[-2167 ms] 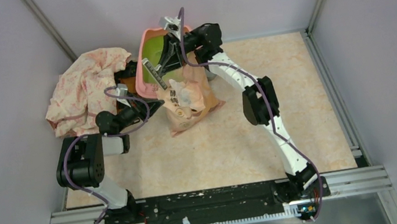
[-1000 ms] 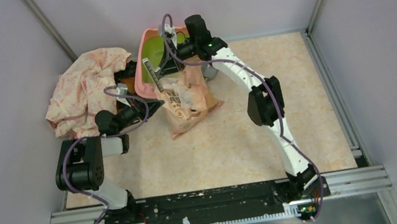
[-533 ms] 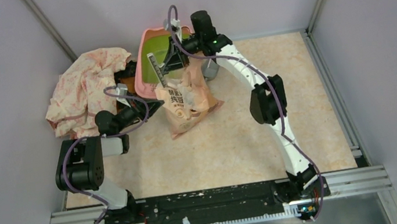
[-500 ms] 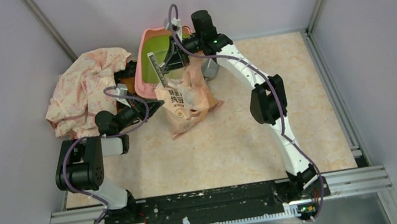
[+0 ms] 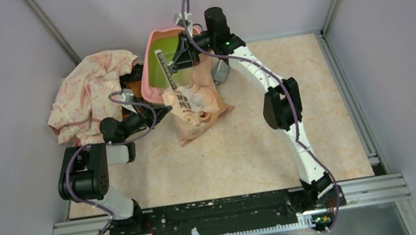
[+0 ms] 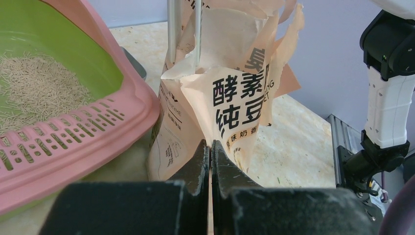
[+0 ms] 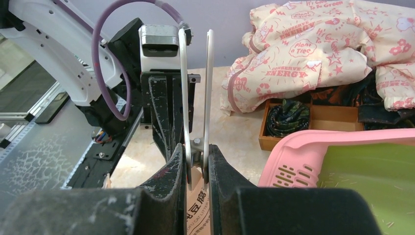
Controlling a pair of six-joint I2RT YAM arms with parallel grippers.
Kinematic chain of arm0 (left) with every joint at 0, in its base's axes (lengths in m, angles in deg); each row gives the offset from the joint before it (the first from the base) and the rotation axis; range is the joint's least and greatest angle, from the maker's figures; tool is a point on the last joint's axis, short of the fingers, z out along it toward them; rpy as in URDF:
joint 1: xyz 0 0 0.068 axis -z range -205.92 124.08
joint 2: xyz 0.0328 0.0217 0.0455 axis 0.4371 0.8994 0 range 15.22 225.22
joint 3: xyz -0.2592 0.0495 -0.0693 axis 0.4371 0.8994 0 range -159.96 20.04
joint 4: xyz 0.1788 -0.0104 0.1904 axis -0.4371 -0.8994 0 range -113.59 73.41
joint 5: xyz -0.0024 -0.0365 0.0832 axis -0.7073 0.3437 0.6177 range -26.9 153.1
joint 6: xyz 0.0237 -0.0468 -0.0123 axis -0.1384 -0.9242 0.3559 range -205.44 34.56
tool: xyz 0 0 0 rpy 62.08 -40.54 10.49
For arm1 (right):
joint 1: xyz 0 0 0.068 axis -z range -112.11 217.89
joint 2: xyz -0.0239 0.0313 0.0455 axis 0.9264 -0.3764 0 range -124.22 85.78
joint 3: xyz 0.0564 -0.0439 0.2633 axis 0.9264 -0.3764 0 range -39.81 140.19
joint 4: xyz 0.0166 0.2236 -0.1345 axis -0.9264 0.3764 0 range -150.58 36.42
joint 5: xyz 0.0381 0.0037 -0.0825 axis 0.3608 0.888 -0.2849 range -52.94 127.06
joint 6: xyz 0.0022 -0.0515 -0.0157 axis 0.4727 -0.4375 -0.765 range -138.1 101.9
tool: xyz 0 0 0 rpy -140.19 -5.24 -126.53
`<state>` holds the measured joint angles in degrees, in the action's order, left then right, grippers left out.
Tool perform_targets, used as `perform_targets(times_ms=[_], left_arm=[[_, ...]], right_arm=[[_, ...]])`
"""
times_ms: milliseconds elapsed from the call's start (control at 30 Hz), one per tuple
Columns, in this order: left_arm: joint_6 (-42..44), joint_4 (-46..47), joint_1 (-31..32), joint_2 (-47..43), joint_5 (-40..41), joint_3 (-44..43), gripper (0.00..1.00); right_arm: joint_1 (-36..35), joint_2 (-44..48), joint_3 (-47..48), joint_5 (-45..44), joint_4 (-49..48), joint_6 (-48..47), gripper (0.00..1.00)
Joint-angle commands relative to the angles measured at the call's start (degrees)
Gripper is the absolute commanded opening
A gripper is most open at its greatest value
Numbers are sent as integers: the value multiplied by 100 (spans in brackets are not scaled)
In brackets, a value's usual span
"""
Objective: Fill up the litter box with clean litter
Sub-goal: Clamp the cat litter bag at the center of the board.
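Noted: right tool (image 7: 196, 157) clamped on scoop (image 7: 209, 83) handle, upright in bag (image 6: 235, 103) mouth. Litter box (image 6: 98, 132) adjoins bag toward surface's far edge. Left tool (image 6: 211, 152) closed, pinching bag's edge.

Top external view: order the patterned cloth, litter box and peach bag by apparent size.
1. patterned cloth, clearly largest.
2 and 3. litter box and peach bag look alike; the box is partly hidden, so unranked.
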<state>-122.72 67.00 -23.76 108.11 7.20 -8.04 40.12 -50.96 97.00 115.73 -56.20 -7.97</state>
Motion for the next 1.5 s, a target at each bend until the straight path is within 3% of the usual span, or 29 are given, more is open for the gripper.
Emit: perform_targets(times_ms=[0, 433, 633, 1167, 1467], left_arm=[[-79, 712, -22, -9, -25, -42, 0], [-125, 843, -4, 133, 13, -67, 2], [-66, 765, -2, 87, 43, -85, 10], [-294, 816, -4, 440, -18, -849, 13], [-295, 781, -13, 437, -20, -951, 12]], right_arm=[[-26, 618, -102, 60, -353, 60, 0], [-273, 594, 29, -209, 5, -102, 0], [-376, 586, 195, -326, 292, -211, 0], [-404, 621, 495, -553, 952, -563, 0], [-440, 642, 482, -893, 1965, -1513, 0]])
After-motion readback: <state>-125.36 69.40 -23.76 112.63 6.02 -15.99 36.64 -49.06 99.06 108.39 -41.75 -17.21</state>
